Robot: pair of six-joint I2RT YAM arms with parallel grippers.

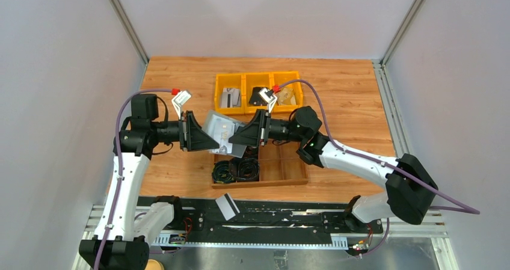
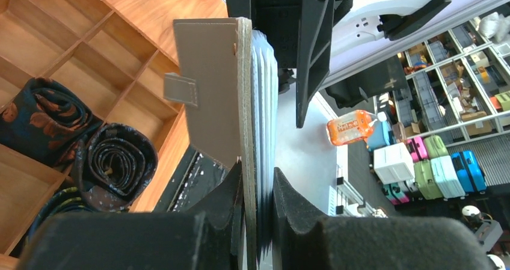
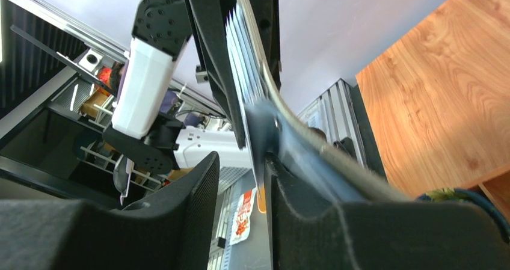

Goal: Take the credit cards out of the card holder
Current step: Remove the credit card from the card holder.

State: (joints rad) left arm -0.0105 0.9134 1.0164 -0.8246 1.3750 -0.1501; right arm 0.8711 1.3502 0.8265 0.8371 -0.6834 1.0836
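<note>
Clamping the card holder (image 2: pixel 207 89) is your left tool (image 2: pixel 257 174), right tool (image 3: pixel 240 165) parted; one card (image 1: pixel 227 206) lies at six o'clock, several credit cards (image 2: pixel 265 101) inside.

No wording can be read with certainty. In the left wrist view, right of centre, an orange bottle (image 2: pixel 350 127) is seen bearing a pale label whose lettering is too blurred to be spelled out. In the right wrist view, at the lower middle, a red-orange packet (image 3: pixel 242 217) is marked with white characters that cannot be deciphered. Any print on the credit card (image 1: pixel 227 205) at the lower middle of the top view is too small to be made out.
</note>
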